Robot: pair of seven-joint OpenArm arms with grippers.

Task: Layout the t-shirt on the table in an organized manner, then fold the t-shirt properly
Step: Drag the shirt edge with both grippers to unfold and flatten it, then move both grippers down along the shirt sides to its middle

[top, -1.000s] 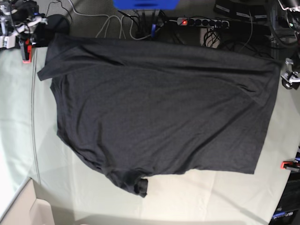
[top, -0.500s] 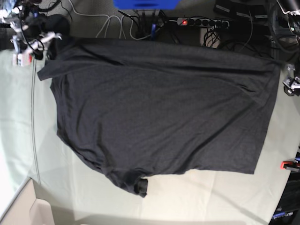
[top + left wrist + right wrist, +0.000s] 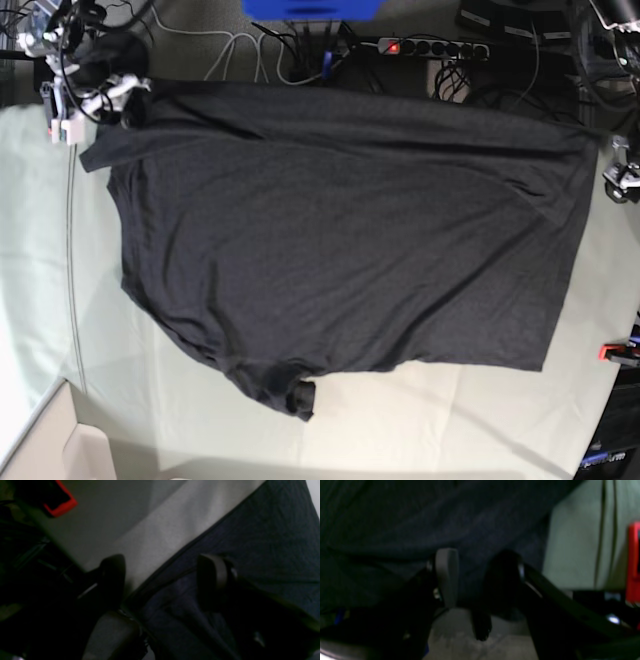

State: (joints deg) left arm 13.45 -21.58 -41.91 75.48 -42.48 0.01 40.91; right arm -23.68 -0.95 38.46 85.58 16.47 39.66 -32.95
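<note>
T-shirt spread flat, both grippers parted at its far corners.

The t-shirt point(image 3: 340, 230) lies spread across the table point(image 3: 450, 420). Left gripper point(image 3: 160, 580) straddles its hem edge and right gripper point(image 3: 475, 577) is over fabric at its other far corner, jaws parted, nothing pinched; probably lining up corner grasps. Red clamp point(image 3: 60, 503) beyond the shirt's hem. No legible writing or logo.

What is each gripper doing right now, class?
Left gripper: open, straddling the t-shirt edge, nothing gripped.
Right gripper: open over the t-shirt, nothing gripped.
</note>
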